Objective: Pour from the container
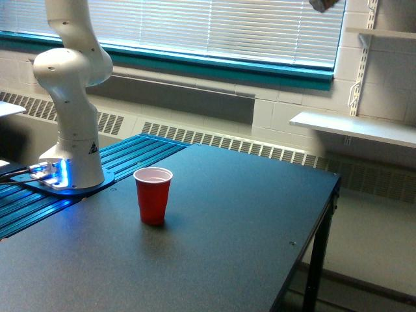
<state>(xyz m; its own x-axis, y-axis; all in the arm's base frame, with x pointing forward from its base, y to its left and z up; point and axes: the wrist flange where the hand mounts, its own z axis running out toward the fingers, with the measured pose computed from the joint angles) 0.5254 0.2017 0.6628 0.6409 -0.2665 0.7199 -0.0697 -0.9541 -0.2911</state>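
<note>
One opaque red plastic cup [153,195], white inside, upright on matte dark speckled table [247,221]. Container [323,4] barely visible at 1 o'clock, top edge, brownish. Gripper cropped out; state unreadable. No legible writing.

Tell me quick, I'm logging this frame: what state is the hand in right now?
Hand: out of view above the top edge. Only a sliver of the container shows there, so its state cannot be told.
</note>
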